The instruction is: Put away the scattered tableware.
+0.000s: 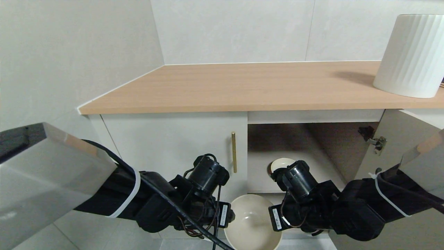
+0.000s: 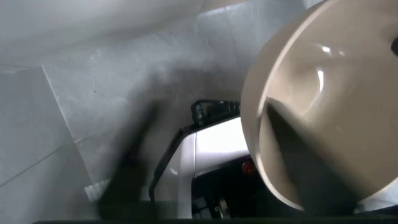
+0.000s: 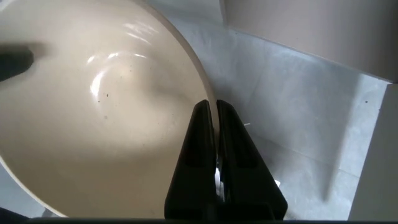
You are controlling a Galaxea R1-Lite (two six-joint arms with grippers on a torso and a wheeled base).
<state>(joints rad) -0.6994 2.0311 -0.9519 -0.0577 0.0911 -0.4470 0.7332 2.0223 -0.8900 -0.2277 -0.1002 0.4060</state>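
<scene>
The only writing is on a white sticker point(image 1: 224, 213) on each wrist, its print too small to read. The cream bowl point(image 1: 251, 222) hangs low before the open cabinet point(image 1: 305, 139), its near edge cut off; the right claw point(image 3: 214, 118) is pinched onto its rim, while the left claw point(image 2: 208, 112) stands spread, one blurred finger point(image 2: 298, 162) inside the bowl. A second bowl point(image 1: 282, 162) on the cabinet shelf is half hidden by the right arm, and a ribbed white container point(image 1: 411, 55) on the surface is cut off.
</scene>
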